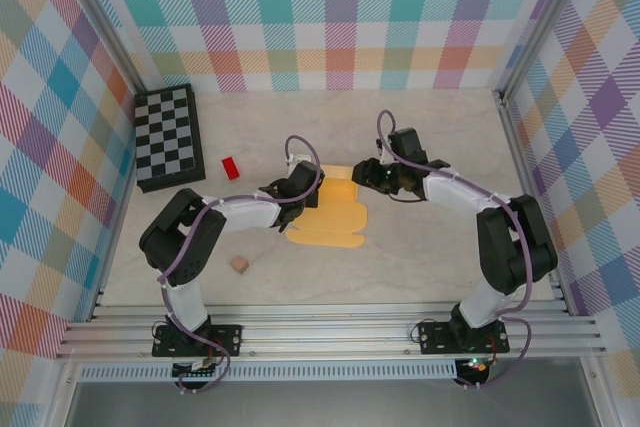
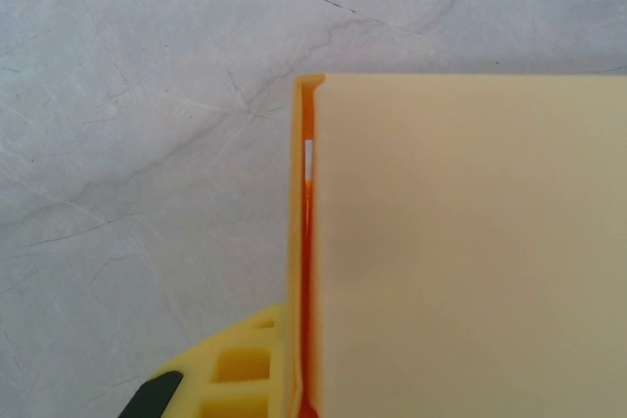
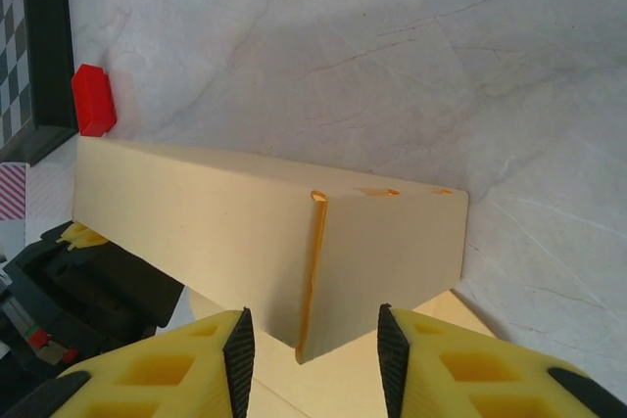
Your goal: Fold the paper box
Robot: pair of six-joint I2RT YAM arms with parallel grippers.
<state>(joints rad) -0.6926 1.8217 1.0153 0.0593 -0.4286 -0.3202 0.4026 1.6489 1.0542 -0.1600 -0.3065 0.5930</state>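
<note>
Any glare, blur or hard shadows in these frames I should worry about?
Top external: even diffuse light, soft shadows, paper box clearly exposed. Left wrist: the box sits very close, pale and washed, its edge slightly soft; the table veins stay sharp. Right wrist: sharp, no glare, red block crisp.

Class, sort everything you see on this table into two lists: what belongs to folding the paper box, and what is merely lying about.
Belongs to the job:
- paper box, partly folded
- left gripper, shut on a raised panel
- right gripper, open around a folded corner

Just lying about:
- red block
- tan cube
- chessboard
</note>
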